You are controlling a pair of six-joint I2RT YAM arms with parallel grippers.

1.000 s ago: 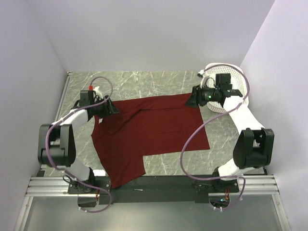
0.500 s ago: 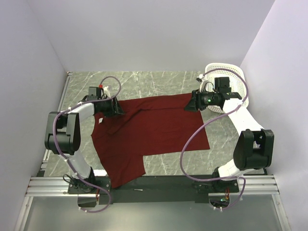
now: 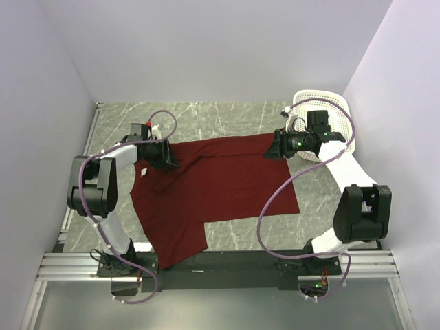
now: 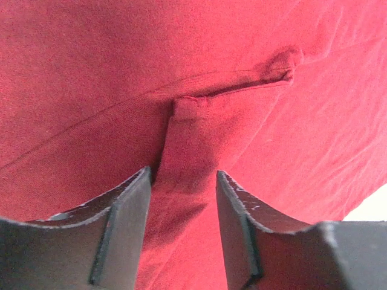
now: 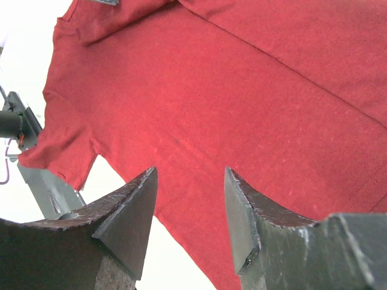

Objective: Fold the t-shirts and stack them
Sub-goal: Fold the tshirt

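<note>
Plain maroon cotton short-sleeved t-shirt (image 3: 220, 185) lies spread on the grey marbled desk (image 3: 206, 117). Left claw (image 4: 183, 178) is parted, straddling a raised fold at the far-left edge. Right claw (image 5: 187, 175) is parted at the far-right corner, holding nothing. Step, as judged: securing grips for the first fold. Next: pinch both edges.

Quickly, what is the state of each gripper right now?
Left gripper: open, jaws astride a raised fold of the t-shirt, not clearly pinching it.
Right gripper: open over the t-shirt, holding nothing.
</note>
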